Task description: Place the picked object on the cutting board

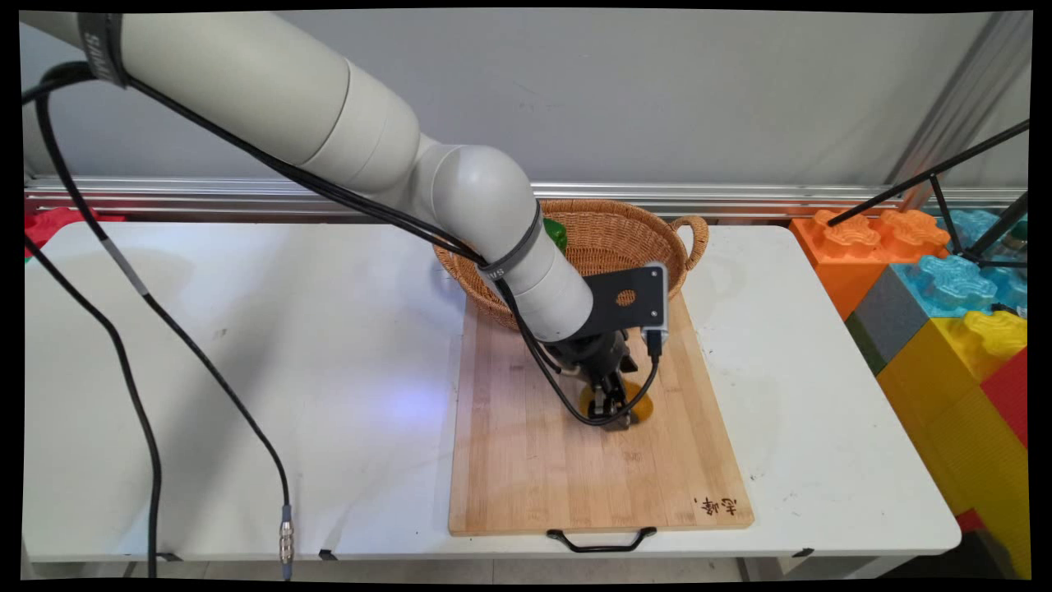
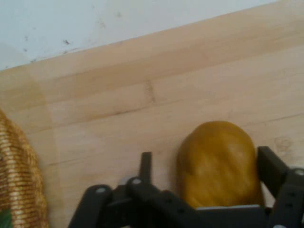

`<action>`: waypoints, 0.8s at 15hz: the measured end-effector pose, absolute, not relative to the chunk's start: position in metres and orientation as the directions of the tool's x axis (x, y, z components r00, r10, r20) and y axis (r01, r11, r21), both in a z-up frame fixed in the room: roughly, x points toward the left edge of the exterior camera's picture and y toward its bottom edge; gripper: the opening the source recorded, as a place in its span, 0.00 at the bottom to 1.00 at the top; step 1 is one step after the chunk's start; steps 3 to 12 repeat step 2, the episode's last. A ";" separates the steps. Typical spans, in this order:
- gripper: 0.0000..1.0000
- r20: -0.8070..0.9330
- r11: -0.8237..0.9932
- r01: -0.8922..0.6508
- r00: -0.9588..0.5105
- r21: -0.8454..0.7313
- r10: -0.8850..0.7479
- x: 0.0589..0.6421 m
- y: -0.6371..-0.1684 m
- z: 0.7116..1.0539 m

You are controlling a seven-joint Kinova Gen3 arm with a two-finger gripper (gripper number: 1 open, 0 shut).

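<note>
My pincer [image 1: 615,409], fingers apart, straddles a yellow-brown lump [image 2: 219,164] mid-cutting board [image 1: 526,469]; bare board toward its near edge.

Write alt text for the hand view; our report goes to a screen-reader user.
A rounded yellow-brown object sits on a wooden cutting board between the gripper's two black fingers, which stand on either side of it. A woven basket's edge shows at the left, white table beyond the board.

A wooden cutting board [image 1: 526,460] lies on the white tabletop [image 1: 246,370]; a woven wicker basket [image 1: 608,234] overlaps the board's far edge, and a yellow-brown rounded lump [image 2: 218,161] rests mid-board.
</note>
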State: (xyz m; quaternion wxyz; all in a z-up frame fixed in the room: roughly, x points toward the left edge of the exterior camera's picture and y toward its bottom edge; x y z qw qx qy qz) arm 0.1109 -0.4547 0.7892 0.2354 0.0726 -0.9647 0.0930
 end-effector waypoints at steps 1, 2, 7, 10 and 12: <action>1.00 0.469 0.973 -0.185 -0.878 -0.142 -0.098 0.110 -0.454 0.789; 1.00 0.470 0.973 -0.186 -0.877 -0.137 -0.101 0.109 -0.454 0.791; 1.00 0.470 0.973 -0.186 -0.877 -0.137 -0.101 0.109 -0.454 0.791; 1.00 0.470 0.973 -0.186 -0.877 -0.137 -0.101 0.109 -0.454 0.791; 1.00 0.470 0.973 -0.186 -0.877 -0.137 -0.101 0.109 -0.454 0.791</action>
